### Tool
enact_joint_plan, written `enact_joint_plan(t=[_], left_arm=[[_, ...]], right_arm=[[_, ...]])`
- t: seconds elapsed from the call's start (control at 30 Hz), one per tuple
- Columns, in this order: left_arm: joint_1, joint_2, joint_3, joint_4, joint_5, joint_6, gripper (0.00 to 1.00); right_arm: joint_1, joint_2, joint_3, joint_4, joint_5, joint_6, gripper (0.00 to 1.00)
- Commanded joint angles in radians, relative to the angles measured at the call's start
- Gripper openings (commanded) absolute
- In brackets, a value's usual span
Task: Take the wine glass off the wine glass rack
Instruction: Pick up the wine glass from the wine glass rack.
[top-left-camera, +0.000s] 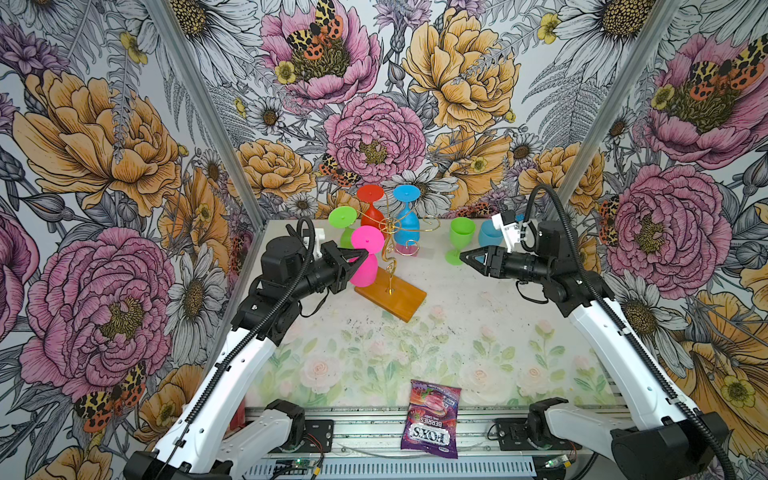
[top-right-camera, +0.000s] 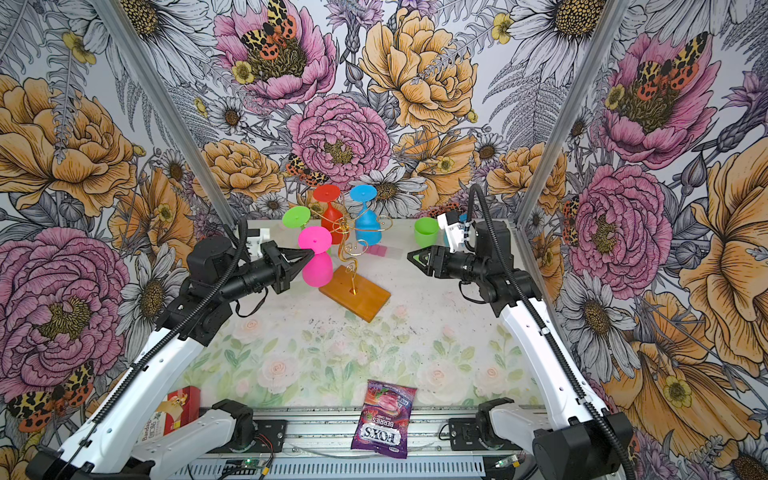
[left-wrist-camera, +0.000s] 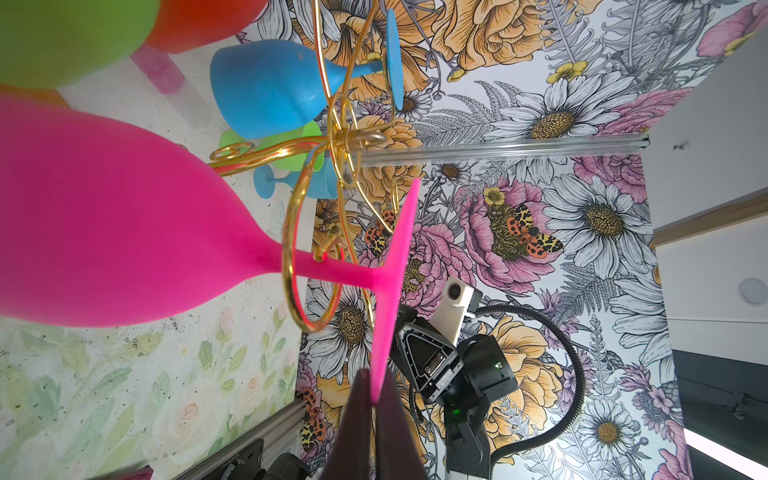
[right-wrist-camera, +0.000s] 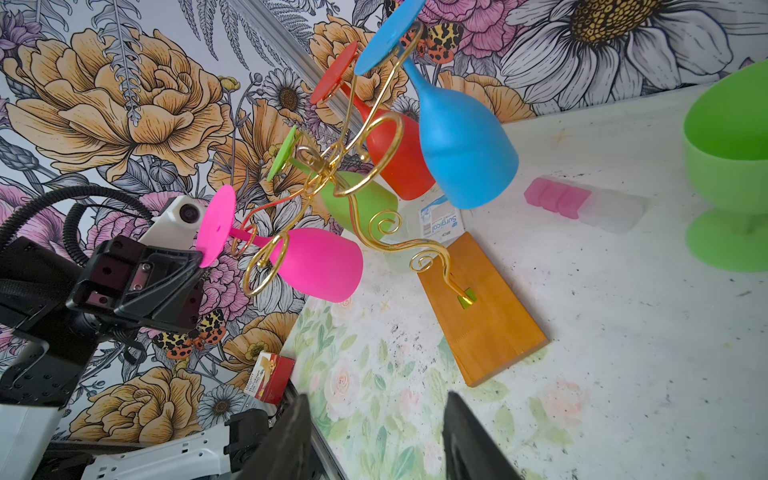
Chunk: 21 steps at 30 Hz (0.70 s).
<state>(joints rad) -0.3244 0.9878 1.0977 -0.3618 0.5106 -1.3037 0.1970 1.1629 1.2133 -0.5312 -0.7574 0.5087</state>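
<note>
In both top views the wine glass rack (top-left-camera: 399, 300) (top-right-camera: 358, 296) stands toward the back of the table (top-left-camera: 457, 332), its wooden base skewed. A pink wine glass (top-left-camera: 365, 272) (top-right-camera: 317, 271) hangs foot-up on the rack's left, and the left fingers (top-left-camera: 347, 250) pinch the rim of its foot. Green (top-left-camera: 343, 217), red (top-left-camera: 371, 212) and blue (top-left-camera: 406, 229) glasses hang crowded behind it. The right fingers (top-left-camera: 469, 254) hover well apart from the rack, with a standing green glass (top-left-camera: 461, 232) and a blue cup (top-left-camera: 490, 235) behind them. A candy bag (top-left-camera: 432, 419) lies at the near edge.

In the left wrist view, a loop of the rack (left-wrist-camera: 348, 139) curls around the pink stem, and the fingers (left-wrist-camera: 353, 432) are pressed on the foot's edge.

In the right wrist view, the right fingers (right-wrist-camera: 286, 440) are spread with nothing between them. A pill box (right-wrist-camera: 582, 203) and a paper packet (right-wrist-camera: 440, 222) lie beyond the base.
</note>
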Motion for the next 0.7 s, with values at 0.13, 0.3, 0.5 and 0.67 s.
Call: enact_joint_plan(t=[0.13,0.3,0.5,0.67], left_arm=[[0.015,-0.050,-0.009,-0.003,-0.016,-0.020,0.00],[0.031,-0.054,-0.017,-0.006,-0.020,-0.021,0.00],[0.054,-0.024,-0.014,-0.005,-0.004,-0.012,0.00],[0.053,0.020,0.023,-0.003,0.012,0.008,0.00]], right_arm=[[-0.004,-0.016,-0.009,0.043,-0.002,0.011,0.52],[-0.004,-0.013,-0.011,0.051,-0.004,0.014,0.52],[-0.004,-0.011,-0.014,0.055,-0.006,0.014,0.52],[-0.005,-0.010,-0.018,0.057,-0.005,0.014,0.52]])
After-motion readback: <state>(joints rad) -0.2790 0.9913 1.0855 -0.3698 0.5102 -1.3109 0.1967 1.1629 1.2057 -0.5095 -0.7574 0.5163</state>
